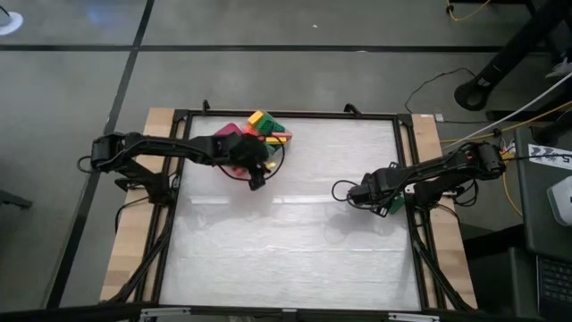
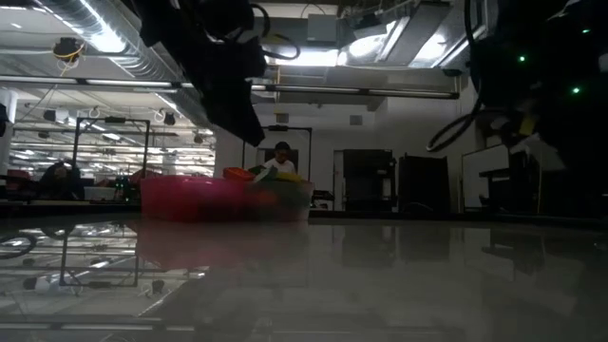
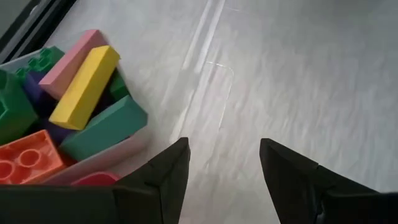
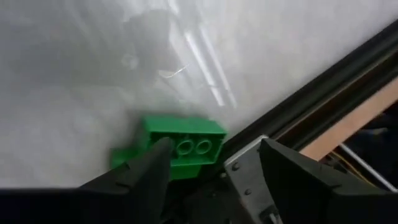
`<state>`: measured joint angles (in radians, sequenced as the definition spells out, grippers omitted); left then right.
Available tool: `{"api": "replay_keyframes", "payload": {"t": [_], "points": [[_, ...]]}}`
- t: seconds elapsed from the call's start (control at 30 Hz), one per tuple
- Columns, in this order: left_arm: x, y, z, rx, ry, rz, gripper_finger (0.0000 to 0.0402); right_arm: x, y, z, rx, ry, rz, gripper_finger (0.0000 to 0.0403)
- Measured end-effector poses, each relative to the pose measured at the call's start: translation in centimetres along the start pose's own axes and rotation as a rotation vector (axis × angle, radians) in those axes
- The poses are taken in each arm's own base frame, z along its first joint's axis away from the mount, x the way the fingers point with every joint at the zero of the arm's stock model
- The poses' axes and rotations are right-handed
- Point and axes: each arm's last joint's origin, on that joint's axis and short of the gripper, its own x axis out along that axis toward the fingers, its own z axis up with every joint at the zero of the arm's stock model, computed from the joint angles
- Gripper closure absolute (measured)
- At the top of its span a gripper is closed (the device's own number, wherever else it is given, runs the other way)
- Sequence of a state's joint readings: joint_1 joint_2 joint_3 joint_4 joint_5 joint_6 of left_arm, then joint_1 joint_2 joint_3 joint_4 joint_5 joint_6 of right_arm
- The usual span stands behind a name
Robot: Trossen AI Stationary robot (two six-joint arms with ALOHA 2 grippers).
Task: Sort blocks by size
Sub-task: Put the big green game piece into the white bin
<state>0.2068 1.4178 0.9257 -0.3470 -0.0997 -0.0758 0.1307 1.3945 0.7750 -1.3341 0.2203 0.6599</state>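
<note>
**Green block at the desk's right edge: right arm lined up, not yet gripping**

Green block (image 4: 177, 148): a short studded brick lying on the white desk (image 1: 295, 241) top, close against the dark frame rail (image 4: 323, 87) on the right side. In the right wrist view it sits just ahead of the right gripper (image 4: 214, 165), partly between the fingers; in the high view only a green sliver (image 1: 394, 205) shows under that arm.

Remaining blocks (image 1: 259, 130): heaped in the clear tray (image 2: 180, 199) at the far left of the desk, with yellow, pink, teal, orange and green pieces visible from the left wrist.

Right jaws: wide apart, nothing clamped. Whether a finger touches the block I cannot tell.

Left gripper (image 3: 224, 165): jaws parted, empty, poised above bare desk just beside the tray.

Judgement, step in hand: picking up the green block. To do it well:
- Centre the jaws across the block's short sides before closing; it looks offset toward one finger.
- Mind the rail; the outer finger has little room there and could catch it.
- Descend fully so the fingers grip the side walls, not the studs.
- Close gently, then lift straight up.
</note>
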Motion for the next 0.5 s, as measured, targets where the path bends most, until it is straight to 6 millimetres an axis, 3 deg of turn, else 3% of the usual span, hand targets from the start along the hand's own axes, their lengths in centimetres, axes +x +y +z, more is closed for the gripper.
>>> {"api": "replay_keyframes", "payload": {"t": [0.3,0.5], "points": [[-0.1,-0.9,-0.1,0.021,-0.001,-0.021,0.0219,0.6,0.1,0.2,0.020,0.004,-0.066,0.0217],[-0.1,-0.9,-0.1,0.020,0.000,-0.021,0.0219,1.5,0.8,0.4,-0.125,0.115,-0.043,0.0275]]}}
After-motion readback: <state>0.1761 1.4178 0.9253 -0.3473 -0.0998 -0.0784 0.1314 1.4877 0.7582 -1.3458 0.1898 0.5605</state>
